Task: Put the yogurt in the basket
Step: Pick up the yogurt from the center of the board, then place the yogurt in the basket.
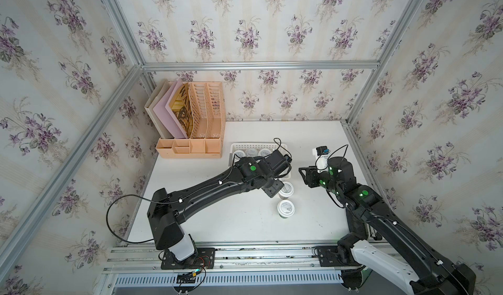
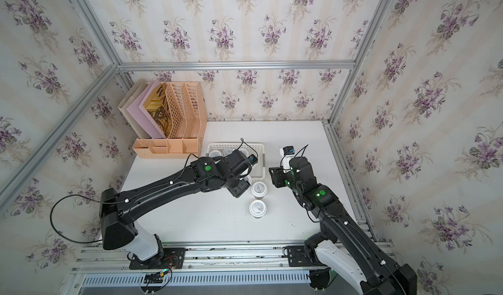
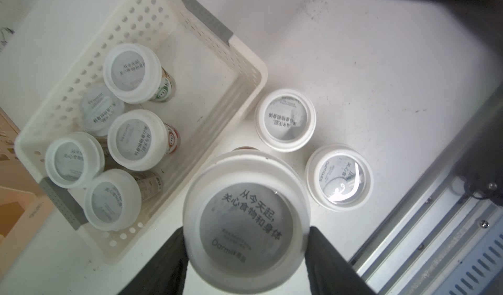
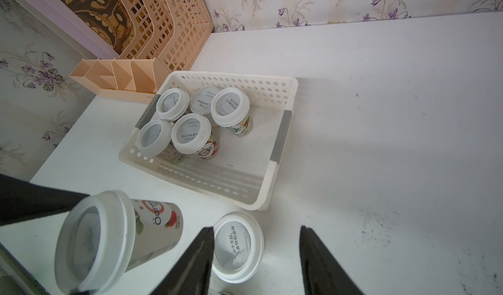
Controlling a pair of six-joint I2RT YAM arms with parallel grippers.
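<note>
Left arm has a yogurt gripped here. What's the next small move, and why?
Probably carry the left end effector, shut on the held yogurt cup, over the basket's bare end before lowering: five cups crowd its other end, and the held cup is outside the rim.

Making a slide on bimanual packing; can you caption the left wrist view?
Left gripper holds a yogurt cup near the basket; five cups sit inside, two cups stand on the table.
</note>
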